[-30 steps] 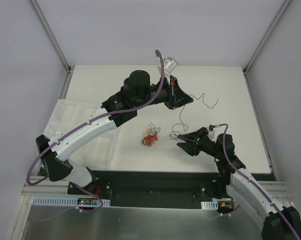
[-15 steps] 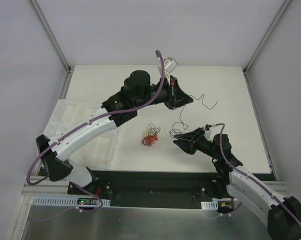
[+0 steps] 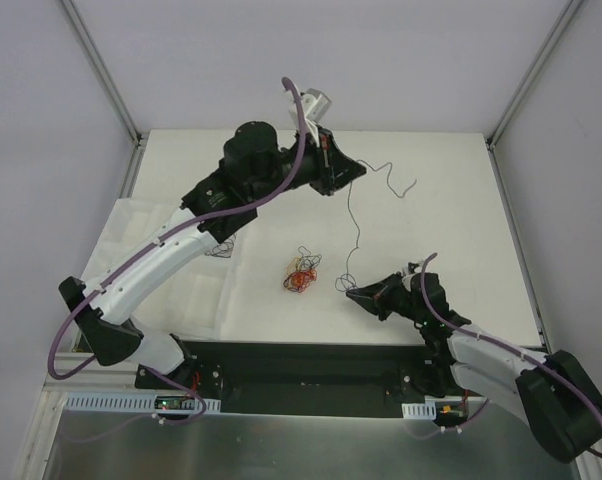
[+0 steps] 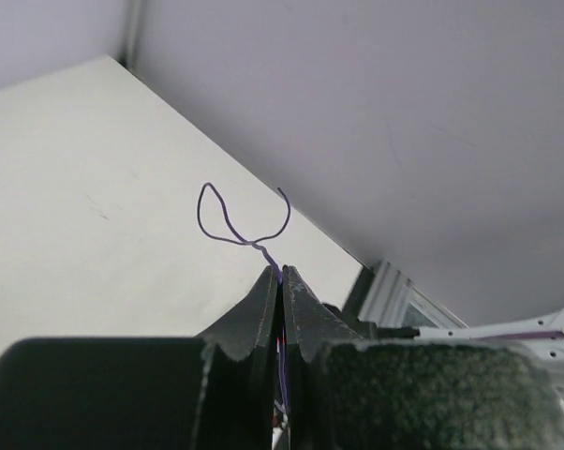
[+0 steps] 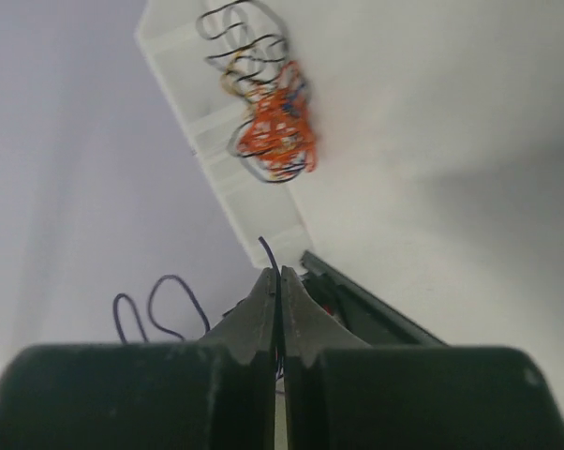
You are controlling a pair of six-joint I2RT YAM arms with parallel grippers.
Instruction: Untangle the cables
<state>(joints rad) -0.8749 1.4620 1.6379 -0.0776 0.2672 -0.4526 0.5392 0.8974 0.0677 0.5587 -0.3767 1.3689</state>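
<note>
A small knot of cables (image 3: 300, 274), mostly orange with black curls, lies mid-table; the right wrist view has this knot (image 5: 274, 127) ahead of the fingers. One thin purple wire (image 3: 355, 222) is drawn out of it and runs between both grippers. My left gripper (image 3: 335, 172), raised over the far part of the table, is shut on the wire's upper part, and a loop of that wire (image 4: 233, 239) curls past its tips (image 4: 280, 272). My right gripper (image 3: 352, 292), low to the right of the knot, is shut on the wire's lower end (image 5: 268, 249), which pokes out beyond its tips (image 5: 280, 273).
A white compartmented tray stands at the table's left side, with a small dark cable in it. A black base plate (image 3: 301, 365) lines the near edge. Grey walls and metal posts (image 3: 106, 75) enclose the table.
My right gripper closed on the wire's lower end and slid down-left. The left arm rose and swung back-left with the wire, which now hangs straighter between the grippers.
</note>
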